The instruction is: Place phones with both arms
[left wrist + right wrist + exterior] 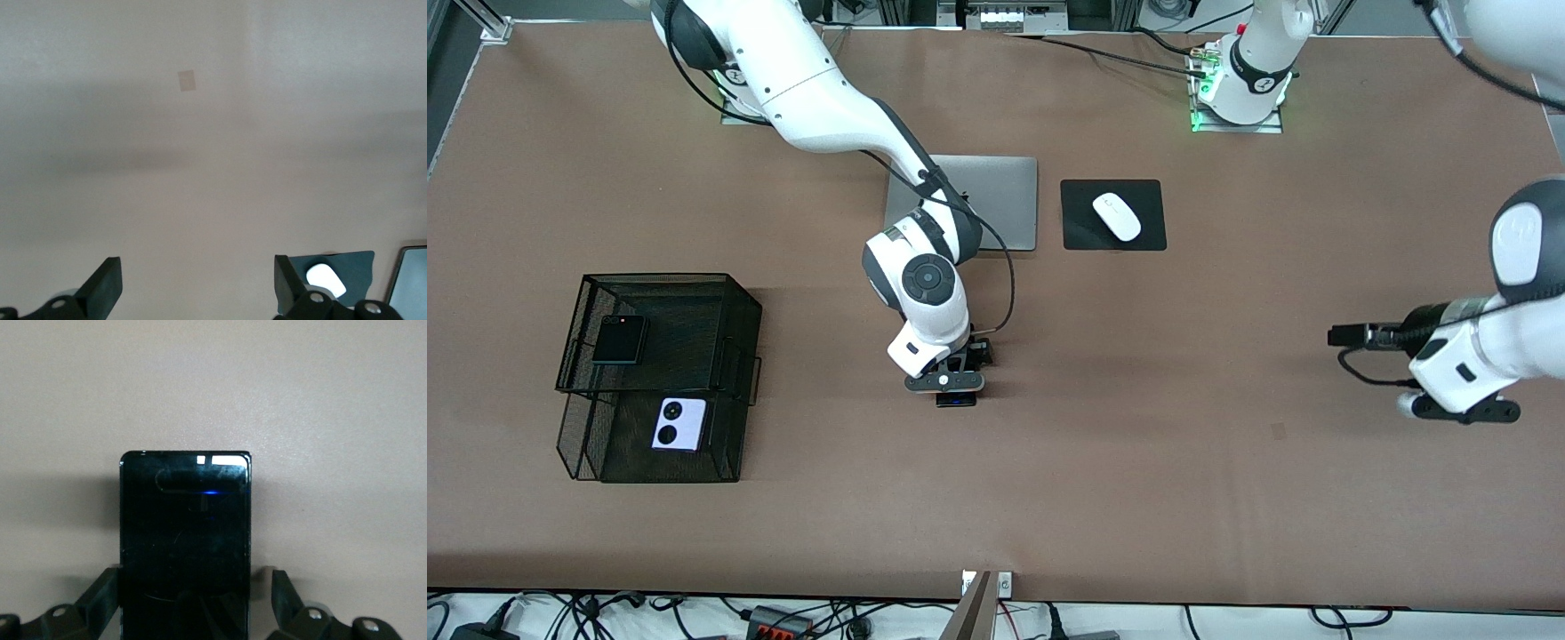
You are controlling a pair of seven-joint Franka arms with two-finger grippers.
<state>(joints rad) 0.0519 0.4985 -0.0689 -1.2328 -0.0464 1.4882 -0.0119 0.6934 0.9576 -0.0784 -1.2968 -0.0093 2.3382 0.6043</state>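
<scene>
Black slab [185, 543] sits between my right tool's [187, 600] fingers, which are open around it; my left tool [197, 283] waits, wide open and empty.

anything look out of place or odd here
Nothing stands out. The squarish black phone and lilac phone lie flat in the mesh tray. The right hand straddles the long black phone; the left hand waits open.
</scene>
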